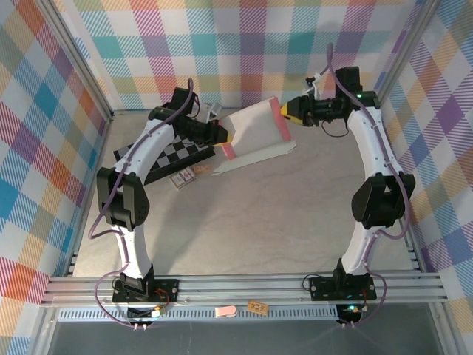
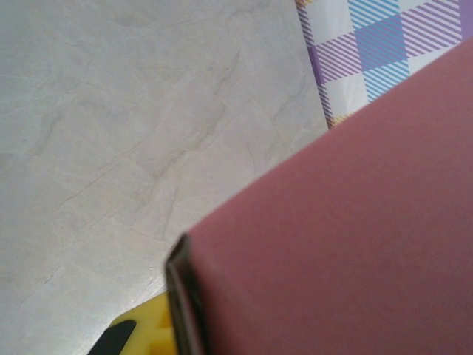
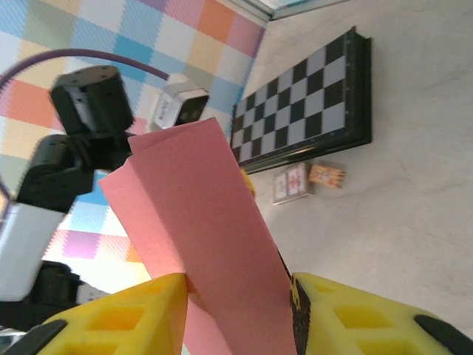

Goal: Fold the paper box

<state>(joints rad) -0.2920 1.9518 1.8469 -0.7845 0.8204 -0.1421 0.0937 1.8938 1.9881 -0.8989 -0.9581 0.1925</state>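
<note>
The paper box (image 1: 255, 132) is held up off the table at the back, tilted, its pale reverse side facing up and pink edges showing. My left gripper (image 1: 228, 137) is shut on its lower left corner; in the left wrist view the pink card (image 2: 332, 244) lies against the black pad beside a yellow finger (image 2: 140, 333). My right gripper (image 1: 286, 111) is part open at the upper right end. In the right wrist view a folded pink flap (image 3: 199, 200) runs between both yellow fingers of the gripper (image 3: 238, 296).
A black-and-white checkered board (image 1: 177, 157) (image 3: 310, 96) lies at the back left under the left arm. Two small card packs (image 1: 185, 177) (image 3: 292, 183) sit just in front of it. Plaid walls close in the table on three sides.
</note>
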